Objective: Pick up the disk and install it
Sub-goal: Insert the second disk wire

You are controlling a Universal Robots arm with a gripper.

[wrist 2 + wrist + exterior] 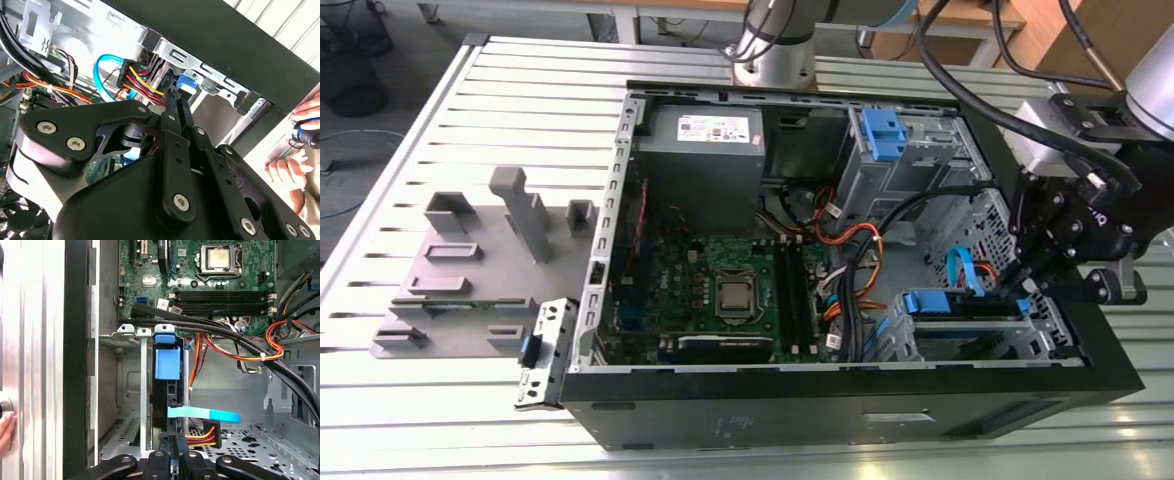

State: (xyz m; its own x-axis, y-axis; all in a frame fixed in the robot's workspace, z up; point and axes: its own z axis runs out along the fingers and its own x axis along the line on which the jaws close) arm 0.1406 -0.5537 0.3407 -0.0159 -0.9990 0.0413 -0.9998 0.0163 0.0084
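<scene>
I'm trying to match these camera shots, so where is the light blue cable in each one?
Exterior view: the light blue cable arcs beside the disk's blue carrier, at the exterior view's right.
Second wrist view: it loops beside the red-and-yellow wires.
First wrist view: it crosses the carrier's dark edge.
Shared landmark: the blue carrier.

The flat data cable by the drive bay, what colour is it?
Light blue flat data cable, clearest in the first wrist view, beside the disk.

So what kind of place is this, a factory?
Probably a robot lab or workshop. An open computer case lies on a slotted metal table, a robot arm's gripper reaches into it, and wooden-topped tables stand behind.
</scene>
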